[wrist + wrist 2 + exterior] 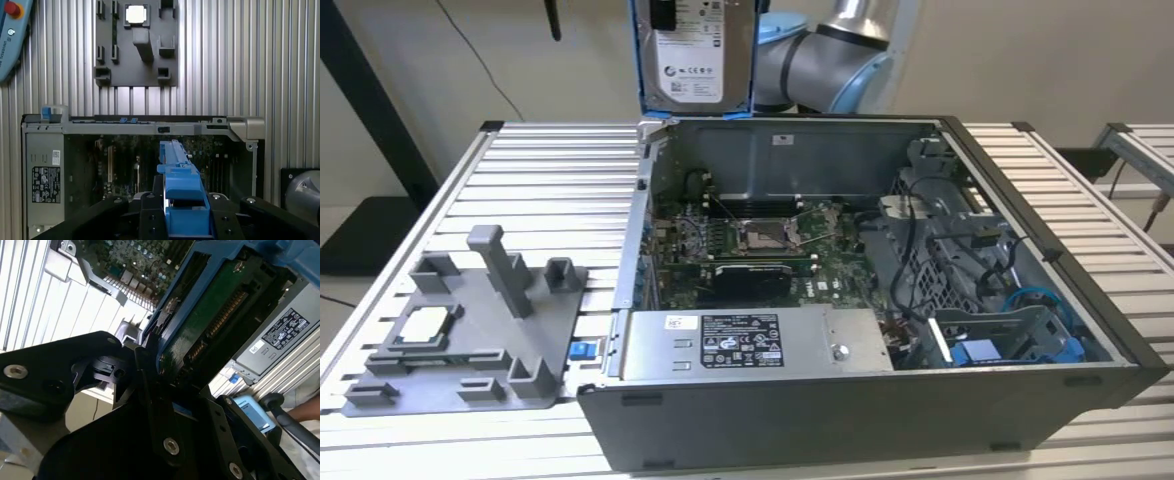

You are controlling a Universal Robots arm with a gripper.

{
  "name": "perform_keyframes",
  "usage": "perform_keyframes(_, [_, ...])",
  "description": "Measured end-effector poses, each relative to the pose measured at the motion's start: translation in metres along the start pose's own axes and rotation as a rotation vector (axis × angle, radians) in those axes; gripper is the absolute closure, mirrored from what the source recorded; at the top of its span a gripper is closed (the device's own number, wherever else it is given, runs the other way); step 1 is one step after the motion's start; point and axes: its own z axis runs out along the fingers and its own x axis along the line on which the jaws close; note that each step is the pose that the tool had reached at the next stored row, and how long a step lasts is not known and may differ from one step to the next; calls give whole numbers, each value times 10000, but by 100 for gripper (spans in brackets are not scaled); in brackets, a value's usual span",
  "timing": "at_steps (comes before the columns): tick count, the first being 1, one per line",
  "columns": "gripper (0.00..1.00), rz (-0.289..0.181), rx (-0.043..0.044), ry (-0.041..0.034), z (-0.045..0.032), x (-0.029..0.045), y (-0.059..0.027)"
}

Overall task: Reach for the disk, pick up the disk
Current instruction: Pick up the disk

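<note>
The disk (698,55), silver with a white label and a blue bracket, hangs upright above the far wall of the open computer case (854,425), lifted clear of it. In the first wrist view the blue bracket (182,192) stands edge-on between the black fingers (150,217) of my gripper (184,222), which is shut on it. The second wrist view shows the disk's green circuit-board underside (215,325) with the gripper (162,385) clamped on the bracket's edge.
Below lie the motherboard (761,240) and the silver power supply box (747,345). A grey fixture plate (467,340) holding a small square chip (427,325) sits at the exterior view's left. The arm's elbow (841,60) is behind the case.
</note>
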Motion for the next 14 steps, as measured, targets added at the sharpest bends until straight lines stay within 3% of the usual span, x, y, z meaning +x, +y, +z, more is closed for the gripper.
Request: perform_keyframes(14, [100, -15, -27, 1, -27, -14, -607])
